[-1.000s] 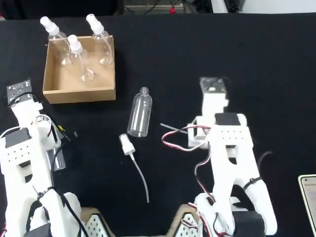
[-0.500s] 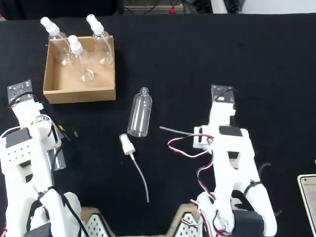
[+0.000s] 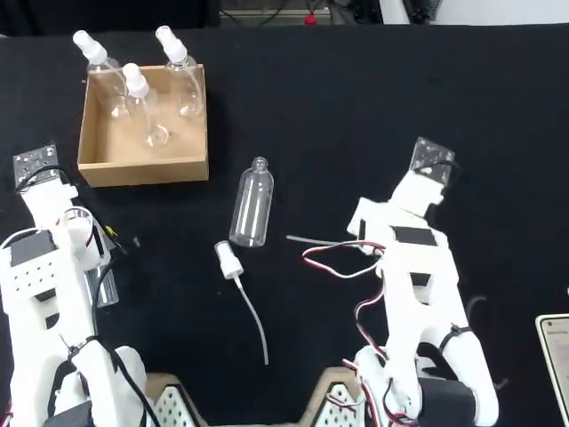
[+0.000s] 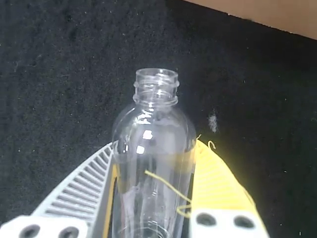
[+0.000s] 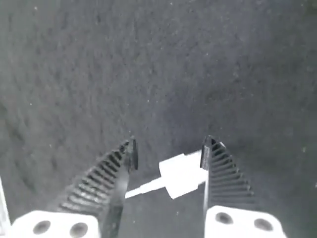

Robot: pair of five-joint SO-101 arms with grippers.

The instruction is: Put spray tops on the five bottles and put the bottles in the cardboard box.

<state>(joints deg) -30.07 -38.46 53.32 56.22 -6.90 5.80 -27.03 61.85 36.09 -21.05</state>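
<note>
My left gripper (image 4: 154, 147) is clamped on a clear bottle (image 4: 153, 124), with one ribbed finger on each side of its body. The bottle's threaded neck is bare and points away from my wrist over the black table (image 4: 59, 59). A strip of the cardboard box (image 4: 257, 12) shows beyond it. From above, my left arm (image 3: 40, 267) sits at the near left of the table, just in front of the box, whose front wall faces me. Three capped bottles (image 3: 140, 102) stand leaning inside the box, their white spray heads above its rim. My right gripper (image 5: 169, 144) is spread, and a white spray top (image 5: 182, 174) sits between its fingers. The head touches one finger and stands apart from the other, and a thin stem runs from the head toward that other finger. In the high view a thin pale tube (image 3: 311, 241) sticks out from under my right arm (image 3: 413, 267) toward the middle of the table. Between my arms an uncapped bottle (image 3: 252, 206) lies on its side, its neck pointing toward the far edge, near the box's front corner. Just beside its base lies a second spray top (image 3: 228, 260), and its long tube (image 3: 253, 320) curves toward the near edge.
</note>
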